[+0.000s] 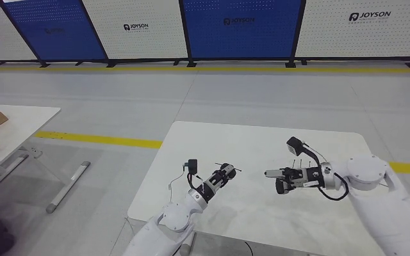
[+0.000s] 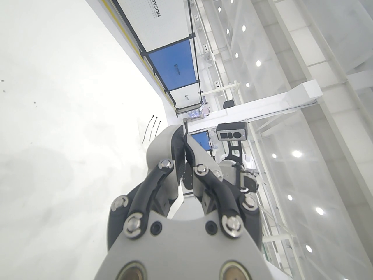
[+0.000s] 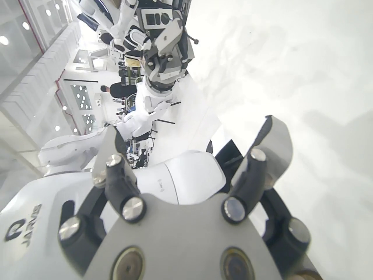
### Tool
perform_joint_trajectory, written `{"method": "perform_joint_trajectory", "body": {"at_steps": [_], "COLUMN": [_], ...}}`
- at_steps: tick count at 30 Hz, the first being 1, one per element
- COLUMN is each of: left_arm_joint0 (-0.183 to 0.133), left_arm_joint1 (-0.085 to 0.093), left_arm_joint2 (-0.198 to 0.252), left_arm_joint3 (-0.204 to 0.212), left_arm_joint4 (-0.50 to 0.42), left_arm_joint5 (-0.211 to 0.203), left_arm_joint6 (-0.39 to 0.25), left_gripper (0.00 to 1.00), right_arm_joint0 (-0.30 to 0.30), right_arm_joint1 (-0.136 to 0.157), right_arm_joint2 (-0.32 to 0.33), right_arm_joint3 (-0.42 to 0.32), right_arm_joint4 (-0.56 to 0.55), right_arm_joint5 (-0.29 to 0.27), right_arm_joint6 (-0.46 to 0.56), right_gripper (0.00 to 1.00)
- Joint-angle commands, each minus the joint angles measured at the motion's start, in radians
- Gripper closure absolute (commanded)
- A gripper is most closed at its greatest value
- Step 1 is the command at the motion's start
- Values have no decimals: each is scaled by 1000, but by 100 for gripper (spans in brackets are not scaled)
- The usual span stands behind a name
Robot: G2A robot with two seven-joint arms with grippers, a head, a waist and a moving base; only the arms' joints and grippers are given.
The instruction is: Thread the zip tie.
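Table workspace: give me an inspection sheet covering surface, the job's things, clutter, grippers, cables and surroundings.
Surface: white table, a few dark specks.
Job's things: one zip tie held in the left gripper; three spare zip ties standing upright side by side on the table.
Clutter: nothing seen.
Grippers: left gripper shut on the zip tie; right gripper open, holding nothing; the two point toward each other, apart.
Cables: black cable looped at the right wrist; thin cable beside the left arm.
Surroundings: blue and white partition panels, yellow floor line, second table.
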Motion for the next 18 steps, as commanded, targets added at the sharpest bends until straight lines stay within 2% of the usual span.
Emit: {"method": "perform_joint_trajectory", "body": {"at_steps": [1, 3, 6, 7, 10, 11, 18], "left_arm_joint0": [0, 0, 0, 0, 0, 0, 0], "left_arm_joint1": [0, 0, 0, 0, 0, 0, 0], "left_arm_joint2": [0, 0, 0, 0, 0, 0, 0], "left_arm_joint3": [0, 0, 0, 0, 0, 0, 0], "left_arm_joint4": [0, 0, 0, 0, 0, 0, 0], "left_arm_joint5": [0, 0, 0, 0, 0, 0, 0], "left_arm_joint6": [0, 0, 0, 0, 0, 0, 0], "left_gripper": [100, 100, 100, 100, 100, 100, 100], "right_arm_joint0": [31, 58, 134, 154, 198, 204, 204], "right_arm_joint1": [31, 56, 87, 88, 80, 75, 75], "right_arm_joint2": [2, -5, -48, -60, -105, -117, -117], "right_arm_joint3": [15, 16, 29, 28, 49, 53, 53], "right_arm_joint4": [-23, -60, -220, -254, -360, -370, -370], "right_arm_joint5": [13, 43, 155, 172, 203, 217, 217], "right_arm_joint6": [-3, -3, -3, -3, -63, -80, -80], "right_gripper": [0, 0, 0, 0, 0, 0, 0]}}
